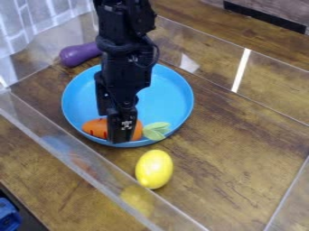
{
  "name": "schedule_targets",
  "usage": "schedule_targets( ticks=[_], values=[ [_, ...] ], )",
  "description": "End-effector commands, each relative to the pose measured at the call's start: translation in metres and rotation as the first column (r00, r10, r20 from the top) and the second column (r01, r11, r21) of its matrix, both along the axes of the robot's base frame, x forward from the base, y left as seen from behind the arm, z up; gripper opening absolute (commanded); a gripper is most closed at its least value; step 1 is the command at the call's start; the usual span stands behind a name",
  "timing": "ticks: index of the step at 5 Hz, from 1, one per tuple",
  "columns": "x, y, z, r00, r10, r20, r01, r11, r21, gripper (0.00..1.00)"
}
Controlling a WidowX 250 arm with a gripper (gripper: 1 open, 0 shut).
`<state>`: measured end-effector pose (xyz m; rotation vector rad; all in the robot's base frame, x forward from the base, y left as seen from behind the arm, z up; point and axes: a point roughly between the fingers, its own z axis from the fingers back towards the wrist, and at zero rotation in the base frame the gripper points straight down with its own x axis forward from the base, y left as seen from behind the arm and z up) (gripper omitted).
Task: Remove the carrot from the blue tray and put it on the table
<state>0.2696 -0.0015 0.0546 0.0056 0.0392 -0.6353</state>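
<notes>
The carrot [99,129] is seen lying in the blue tray [173,94], left of centre of the frame. The gripper [122,129] is lowered over its middle, jaws spread, nothing clasped.

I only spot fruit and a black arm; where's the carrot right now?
The carrot lies at the near edge inside the blue tray, under the open gripper, just behind the yellow lemon.

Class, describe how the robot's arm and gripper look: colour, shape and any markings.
The arm is black and boxy, built from stacked blocky segments. Its gripper is also black, with narrow fingers and small white markings near the tip. A loose cable is visible along the right side of the wrist.
</notes>
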Motion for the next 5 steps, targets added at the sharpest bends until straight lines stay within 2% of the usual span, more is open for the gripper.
schedule_targets(
  ticks=[1, 3, 5],
  values=[
    [0.0063, 0.0067, 0.0196, 0.996, 0.023, 0.084, -0.023, 1.000, -0.003, 1.00],
    [0.0090, 0.0101, 0.0255, 0.991, 0.036, 0.130, -0.035, 0.999, -0.014, 1.00],
    [0.0141, 0.0128, 0.0188, 0.987, 0.034, 0.157, -0.031, 0.999, -0.024, 1.00]
  ],
)
